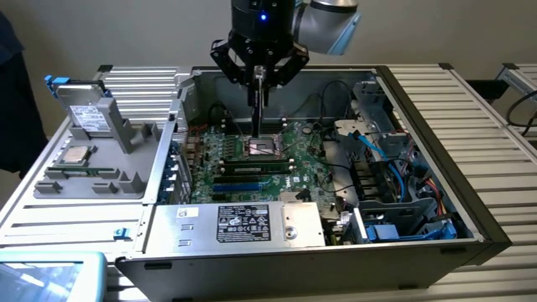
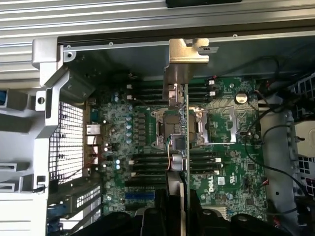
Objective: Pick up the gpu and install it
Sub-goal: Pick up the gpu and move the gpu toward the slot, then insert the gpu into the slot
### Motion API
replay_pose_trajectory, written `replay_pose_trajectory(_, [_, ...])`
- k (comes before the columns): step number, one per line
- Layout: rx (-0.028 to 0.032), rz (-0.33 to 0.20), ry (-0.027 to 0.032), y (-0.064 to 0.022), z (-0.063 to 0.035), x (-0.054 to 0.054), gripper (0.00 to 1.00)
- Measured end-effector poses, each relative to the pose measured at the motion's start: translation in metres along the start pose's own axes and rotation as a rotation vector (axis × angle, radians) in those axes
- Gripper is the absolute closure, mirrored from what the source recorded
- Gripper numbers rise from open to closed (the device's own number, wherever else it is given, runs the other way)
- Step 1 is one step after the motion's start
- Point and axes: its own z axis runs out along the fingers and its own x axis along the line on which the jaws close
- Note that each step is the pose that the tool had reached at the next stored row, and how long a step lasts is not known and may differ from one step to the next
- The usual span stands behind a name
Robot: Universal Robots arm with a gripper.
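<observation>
The gpu, seen edge-on, shows a thin green board edge and a silvery end bracket, and the gripper is black. The motherboard is green with black memory slots and one blue slot, the computer case is dark grey, and the cables are mostly black. The power supply is silver with a black-and-white label, the hard drive silvery with a white label, the tray plain grey, and the table ribbed in pale metal stripes.

Open computer case, green motherboard inside; hard drive standing in grey tray beside.
</observation>
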Motion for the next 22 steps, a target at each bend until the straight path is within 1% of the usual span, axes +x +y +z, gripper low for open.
replay_pose_trajectory(3, [0.0002, -0.003, 0.0027, 0.0004, 0.0033, -0.011, 0.71])
replay_pose_trajectory(8, [0.0008, -0.015, 0.0041, 0.0027, 0.0099, -0.019, 0.71])
replay_pose_trajectory(12, [0.0005, -0.025, 0.0053, 0.0041, 0.0127, -0.027, 0.71])
replay_pose_trajectory(19, [0.0005, -0.027, 0.0056, 0.0042, 0.0127, -0.028, 0.71])
replay_pose_trajectory(20, [0.0008, -0.034, 0.0065, 0.0042, 0.0126, -0.028, 0.71])
replay_pose_trajectory(22, [0.0012, -0.069, 0.0104, 0.0042, 0.0128, -0.028, 0.71])
